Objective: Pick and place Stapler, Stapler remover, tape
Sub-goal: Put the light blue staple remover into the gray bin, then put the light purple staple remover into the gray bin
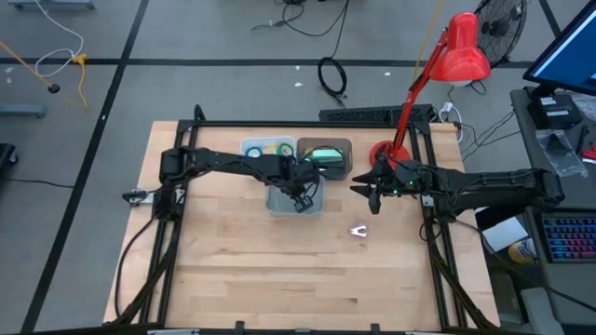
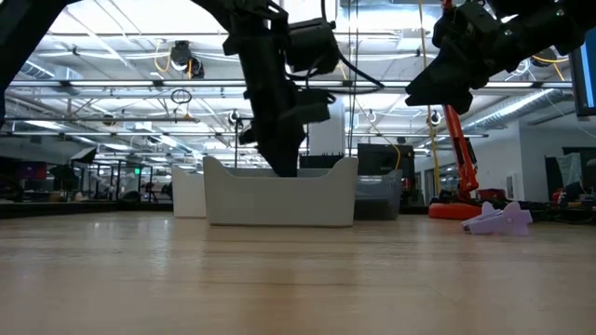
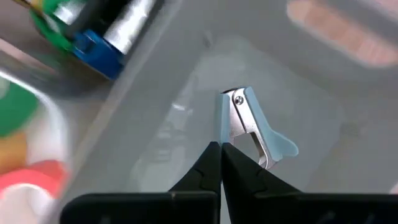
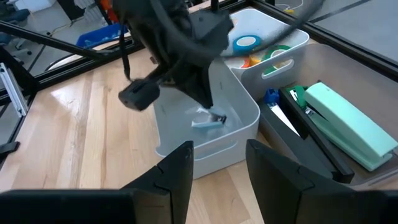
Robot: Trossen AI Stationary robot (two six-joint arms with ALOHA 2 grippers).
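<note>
Lying alone on the bare wood at the near side, w/ nothing touching it, is a pale lilac staple remover point(image 1: 359, 231), also seen in the low view point(image 2: 497, 220) right of the bins. Farther in, the right gripper point(image 1: 365, 193) hangs above the tabletop just right of the white bin point(image 1: 316, 204), fingers spread apart and empty; its wrist view shows the two dark fingers point(image 4: 176, 169) w/ a clear gap between them. The left gripper point(image 1: 300, 199) is down inside that white bin point(image 4: 245, 134), fingers pressed together w/ nothing between them point(image 3: 219, 163). Just past its tips a second staple remover point(image 3: 250, 125), light blue w/ metal jaws, lies flat on the bin floor point(image 4: 208, 121), not gripped. Behind the white bin, touching it, stand two more bins side by side. The left one holds the tape point(image 1: 264, 148): blue, green, yellow and orange rolls point(image 4: 249, 42). The grey one on the right holds a mint-green stapler point(image 1: 326, 156) point(image 4: 348, 123) beside a dark stapler. Beyond, a red desk lamp point(image 1: 458, 48) stands at the table's far right.
</note>
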